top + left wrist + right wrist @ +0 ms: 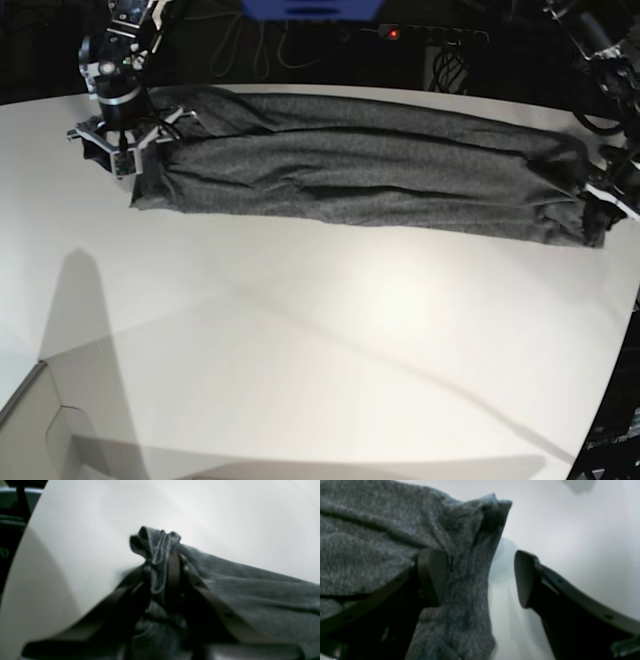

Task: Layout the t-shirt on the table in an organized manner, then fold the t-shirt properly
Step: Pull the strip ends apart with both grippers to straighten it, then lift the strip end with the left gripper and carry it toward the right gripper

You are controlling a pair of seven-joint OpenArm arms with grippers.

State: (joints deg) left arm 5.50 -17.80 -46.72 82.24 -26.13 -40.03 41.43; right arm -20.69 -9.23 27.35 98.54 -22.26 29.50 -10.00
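The left gripper (160,565) is clenched on a bunched corner of the t-shirt (370,170); the right gripper (480,578) stands released, jaws wide, 1 pad (432,575) against the cloth and the other over bare table (330,340); the shirt lies stretched as a long rumpled band across the far side of the table between the 2 grippers; no legible writing shows anywhere.
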